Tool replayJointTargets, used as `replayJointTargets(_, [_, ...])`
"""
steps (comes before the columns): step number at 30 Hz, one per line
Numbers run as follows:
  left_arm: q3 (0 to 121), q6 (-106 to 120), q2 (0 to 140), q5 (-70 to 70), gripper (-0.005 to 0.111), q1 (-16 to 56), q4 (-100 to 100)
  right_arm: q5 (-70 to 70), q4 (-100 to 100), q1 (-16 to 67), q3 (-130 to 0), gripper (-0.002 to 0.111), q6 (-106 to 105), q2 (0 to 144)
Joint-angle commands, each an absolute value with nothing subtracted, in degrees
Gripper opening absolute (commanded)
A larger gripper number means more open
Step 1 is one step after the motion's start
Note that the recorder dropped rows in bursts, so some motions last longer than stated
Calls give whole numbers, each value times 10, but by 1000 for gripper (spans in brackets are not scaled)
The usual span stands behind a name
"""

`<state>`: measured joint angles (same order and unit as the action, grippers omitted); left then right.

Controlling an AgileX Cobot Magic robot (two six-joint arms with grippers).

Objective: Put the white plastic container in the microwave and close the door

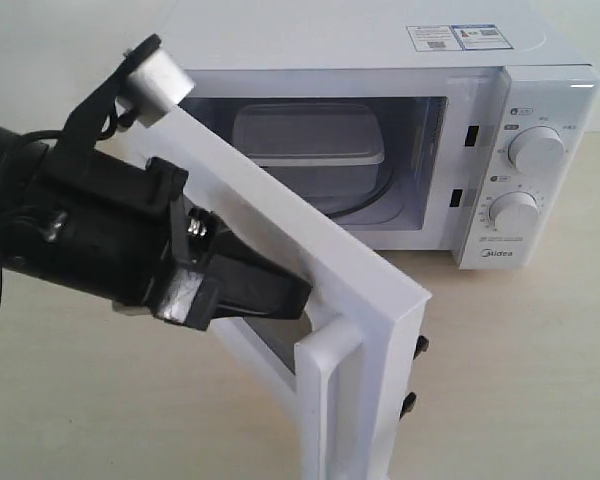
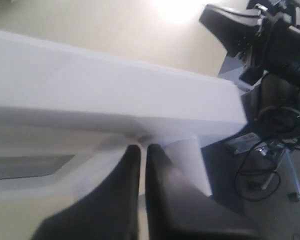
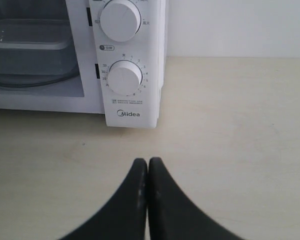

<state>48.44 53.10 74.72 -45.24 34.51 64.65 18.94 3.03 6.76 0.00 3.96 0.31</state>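
Standing nearest is the one door (image 1: pixel 310 225), half open, with a single handle (image 1: pixel 330 400) and two black latch hooks (image 1: pixel 421 343) at its free edge. The left gripper (image 1: pixel 298 298) has its fingers together with nothing between them, and its tip is against the door's outer face just beside the handle. The right gripper (image 3: pixel 148 162), also pressed together and empty, sits low over the table (image 1: pixel 520 360) before the dial panel. Behind, the one microwave (image 1: pixel 360 45) holds the one container (image 1: pixel 308 135) inside. Two dials (image 1: pixel 537 150) are stacked at its right, with two stickers (image 1: pixel 458 38) on top.
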Motion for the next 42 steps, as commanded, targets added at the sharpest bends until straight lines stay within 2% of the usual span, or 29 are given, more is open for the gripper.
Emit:
replayJointTargets(1, [506, 550, 745, -457, 4, 354, 705, 186, 33, 64, 0, 0, 40, 0])
replayJointTargets(9, [531, 592, 710, -436, 4, 337, 711, 186, 33, 64, 0, 0, 40, 0])
replayJointTargets(18, [526, 521, 610, -428, 4, 230, 634, 186, 33, 64, 0, 0, 40, 0])
replayJointTargets(30, [419, 325, 365, -372, 4, 92, 430, 186, 33, 64, 0, 0, 40, 0])
replayJointTargets(42, [351, 61, 134, -386, 4, 65, 181, 154, 48, 64, 0, 0, -7, 0])
